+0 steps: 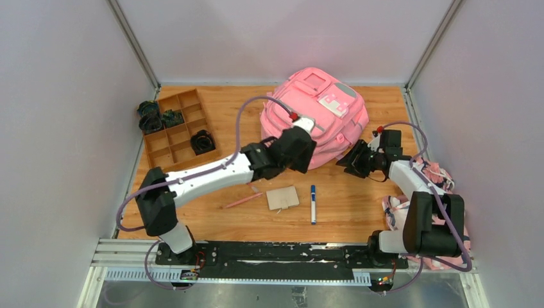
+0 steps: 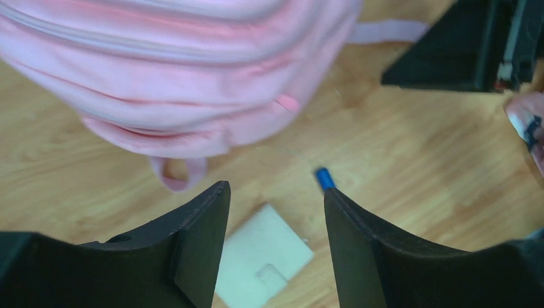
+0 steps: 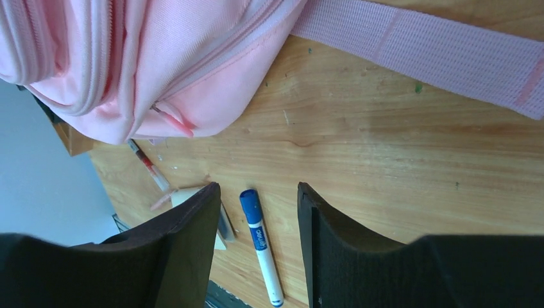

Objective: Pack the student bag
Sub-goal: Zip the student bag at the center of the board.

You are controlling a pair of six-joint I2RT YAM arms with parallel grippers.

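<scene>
The pink backpack [image 1: 317, 115] lies front-up at the back middle of the wooden table [image 1: 359, 212]. Its white label patch [image 1: 333, 102] is too small to read. The left gripper [image 2: 276, 192] hangs over the bag's near edge with its jaws apart, holding nothing. The right gripper [image 3: 256, 189], just off the bag's right corner, is likewise spread and empty. A blue-capped marker [image 3: 261, 247] lying on the table carries blue print on its white barrel, which I cannot make out.
</scene>
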